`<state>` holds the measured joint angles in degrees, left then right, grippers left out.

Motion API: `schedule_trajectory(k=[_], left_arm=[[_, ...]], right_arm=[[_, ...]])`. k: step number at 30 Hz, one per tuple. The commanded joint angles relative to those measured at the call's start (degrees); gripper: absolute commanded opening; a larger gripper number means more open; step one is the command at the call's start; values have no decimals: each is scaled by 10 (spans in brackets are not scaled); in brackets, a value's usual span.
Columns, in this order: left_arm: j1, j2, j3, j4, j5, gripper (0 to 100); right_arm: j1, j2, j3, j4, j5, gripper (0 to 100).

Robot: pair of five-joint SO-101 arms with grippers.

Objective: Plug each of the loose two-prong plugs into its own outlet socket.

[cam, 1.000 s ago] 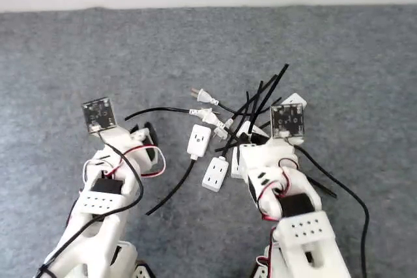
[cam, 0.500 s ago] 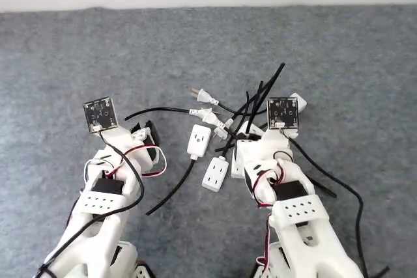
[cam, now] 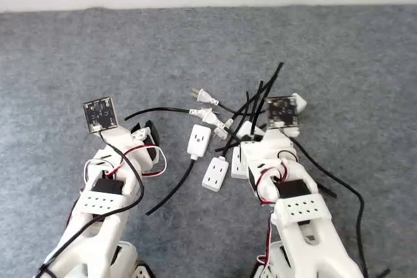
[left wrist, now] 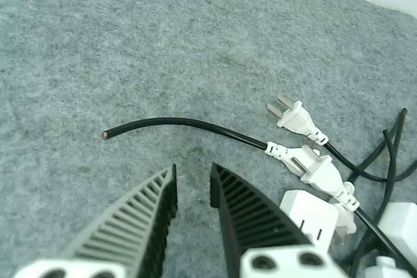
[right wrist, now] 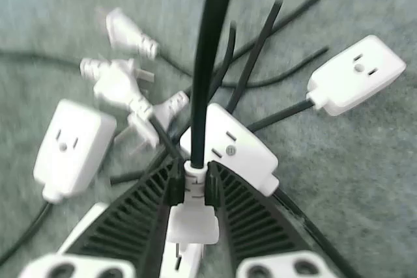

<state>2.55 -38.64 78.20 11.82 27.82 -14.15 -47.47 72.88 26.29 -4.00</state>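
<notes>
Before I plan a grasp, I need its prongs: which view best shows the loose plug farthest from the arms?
The left wrist view: the plug lies unobstructed, both prongs plainly separate. The high view shows it small, prongs barely distinct. The right wrist view shows it with prongs I cannot make out.

My high camera looks down from behind both arms over the grey felt worktop. Each wrist camera peers close past its jaws; all share the white two-prong plugs
</notes>
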Motion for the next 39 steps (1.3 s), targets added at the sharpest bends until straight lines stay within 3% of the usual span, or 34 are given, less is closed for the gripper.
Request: schedule_trajectory(k=[1, 5, 11, 17, 21, 29, 36, 39], left_arm=[[2, -7, -27, 42, 1, 79], [2, -6, -48, 92, -54, 79], [2, -6, -49, 97, -114, 79], [7, -7, -48, 97, -138, 79], [17, -11, -47, 97, -141, 80], [99, -12, -40, 126, -191, 80], [105, -12, -41, 129, -192, 80], [105, -12, -40, 130, -251, 80]], right_arm=[[-51, -53, -79, 116, 65, 8], [-141, -127, -111, 210, 135, 8], [-312, -211, -160, 333, 248, 8], [-420, -174, -174, 376, 269, 8], [-423, -127, -174, 364, 294, 8], [-378, -40, -173, 307, 295, 8], [-377, -37, -174, 311, 295, 8], [-377, -37, -174, 312, 295, 8]])
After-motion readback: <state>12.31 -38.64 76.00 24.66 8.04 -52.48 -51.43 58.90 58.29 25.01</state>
